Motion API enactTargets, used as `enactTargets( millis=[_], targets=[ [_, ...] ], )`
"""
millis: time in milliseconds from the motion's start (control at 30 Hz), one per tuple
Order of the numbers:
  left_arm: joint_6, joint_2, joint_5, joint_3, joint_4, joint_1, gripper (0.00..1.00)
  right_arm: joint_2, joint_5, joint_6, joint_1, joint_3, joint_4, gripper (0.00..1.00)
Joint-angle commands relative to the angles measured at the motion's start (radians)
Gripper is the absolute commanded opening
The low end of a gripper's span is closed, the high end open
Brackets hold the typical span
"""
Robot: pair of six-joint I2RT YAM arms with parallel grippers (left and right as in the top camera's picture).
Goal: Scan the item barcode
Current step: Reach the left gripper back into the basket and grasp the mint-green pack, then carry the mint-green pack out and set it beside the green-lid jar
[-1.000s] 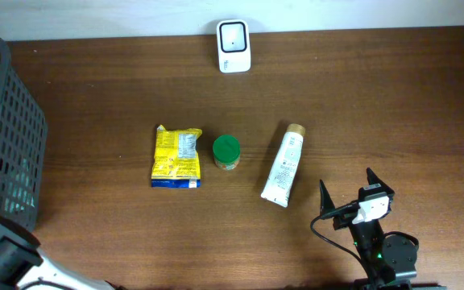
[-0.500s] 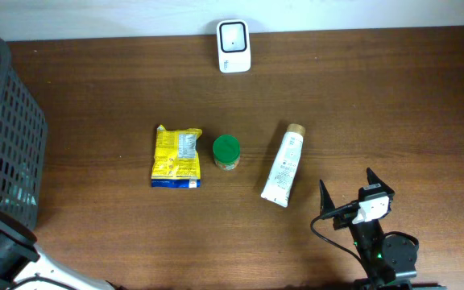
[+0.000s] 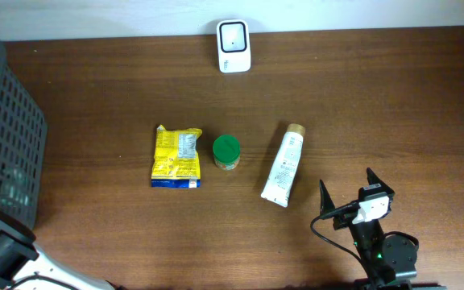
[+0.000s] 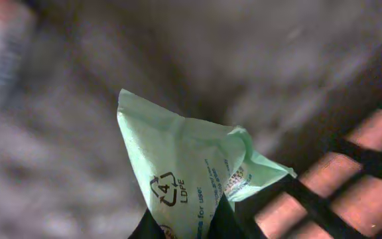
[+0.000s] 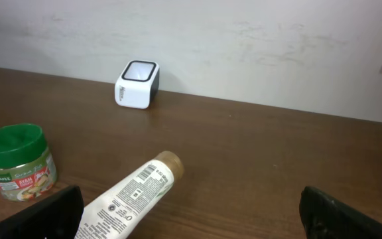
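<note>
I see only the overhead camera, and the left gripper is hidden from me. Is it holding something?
Observer: Yes. Its wrist camera shows a pale green bag pinched in the left gripper.
Operator: Does a barcode show on the bag?
Observer: I see none. Only a recycling mark and small print face that camera.
Operator: Where is the bag now?
Observer: Inside the basket; its dark mesh shows just behind the bag.
</note>
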Motion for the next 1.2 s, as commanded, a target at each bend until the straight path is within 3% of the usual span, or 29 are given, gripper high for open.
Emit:
enactTargets(
  millis=[0,267,533,800,1000,1167],
  targets=[
    [-0.071,-0.186,0.002,0.081,-0.007,0.001,0.0,-0.01,-0.005,-0.003,-0.005,-0.009,0.0,0.98],
    [-0.103,-0.453,0.013,0.083,0.045,0.001,0.0,-0.01,-0.005,-0.003,-0.005,-0.009,0.0,0.98],
    [-0.115,-0.678,0.243,0.083,0.08,-0.033,0.0,-0.01,-0.005,-0.003,-0.005,-0.009,0.0,0.98],
    [-0.114,-0.84,0.196,0.083,-0.033,-0.308,0.0,-0.01,-0.005,-0.003,-0.005,-0.009,0.0,0.98],
    [-0.109,-0.835,0.026,0.082,-0.188,-0.529,0.0,-0.01,-0.005,-0.003,-0.005,-0.009,0.0,0.98],
    [-0.107,-0.813,0.009,0.043,-0.206,-0.702,0.0,-0.01,-0.005,-0.003,-0.005,-0.009,0.0,0.98]
  ],
)
